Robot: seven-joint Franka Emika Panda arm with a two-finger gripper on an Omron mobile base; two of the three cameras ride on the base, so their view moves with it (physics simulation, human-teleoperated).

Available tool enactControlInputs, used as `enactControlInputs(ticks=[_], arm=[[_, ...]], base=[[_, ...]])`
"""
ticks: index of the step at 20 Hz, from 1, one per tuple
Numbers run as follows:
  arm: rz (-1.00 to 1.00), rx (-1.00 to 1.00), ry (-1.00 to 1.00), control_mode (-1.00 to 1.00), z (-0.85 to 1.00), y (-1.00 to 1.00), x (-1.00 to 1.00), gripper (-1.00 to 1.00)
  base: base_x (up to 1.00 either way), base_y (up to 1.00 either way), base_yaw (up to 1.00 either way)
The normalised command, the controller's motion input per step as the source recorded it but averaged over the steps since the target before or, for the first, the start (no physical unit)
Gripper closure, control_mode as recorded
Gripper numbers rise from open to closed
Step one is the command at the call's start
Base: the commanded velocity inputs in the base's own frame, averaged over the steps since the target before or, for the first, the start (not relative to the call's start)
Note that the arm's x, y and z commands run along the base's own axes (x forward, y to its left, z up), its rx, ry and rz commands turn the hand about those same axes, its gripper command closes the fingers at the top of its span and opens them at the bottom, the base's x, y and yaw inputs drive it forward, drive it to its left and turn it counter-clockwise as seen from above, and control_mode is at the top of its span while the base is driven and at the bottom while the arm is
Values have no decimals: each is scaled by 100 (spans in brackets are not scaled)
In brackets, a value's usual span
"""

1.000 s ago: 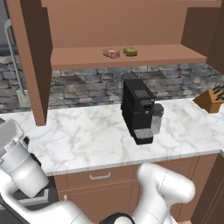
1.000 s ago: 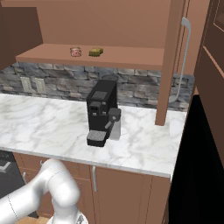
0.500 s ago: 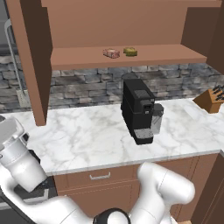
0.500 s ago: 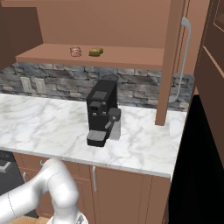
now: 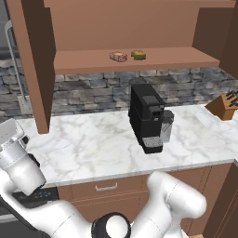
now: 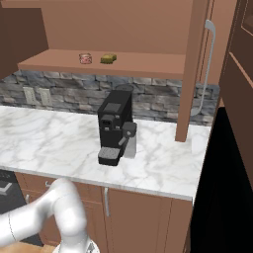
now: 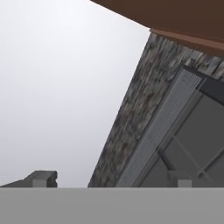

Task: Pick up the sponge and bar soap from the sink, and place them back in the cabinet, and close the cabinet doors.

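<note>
Sponge (image 5: 138,55) and soap (image 5: 118,56) lying on the cabinet (image 5: 139,62) shelf, near each other, not touching. Both doors (image 5: 33,65) wide open, so shutting them looks like the job to do. Pincer (image 7: 110,180) spread wide, holding nothing. Best to go to the near door, push flat on its face, swing it slowly, and keep clear of the coffee machine (image 5: 148,116) on the tabletop (image 5: 93,144). In the right base view, one door's silver handle (image 6: 206,69) big and clear. In the left base view, a knife block (image 5: 224,104) off to the side. In the hand view, stone wall (image 7: 131,113) close up.
</note>
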Motion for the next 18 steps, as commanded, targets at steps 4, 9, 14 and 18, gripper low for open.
enactControlInputs(ticks=[4,9,14,18], arm=[[-2,6,-16,-100,-8,0,25,-100],[-4,3,-17,-100,-17,-4,5,-100],[-8,1,-16,-100,-20,-8,0,-100],[-7,5,-14,-100,-4,-28,0,-100]], base=[[0,0,0],[0,0,0],[0,0,0],[0,0,0]])
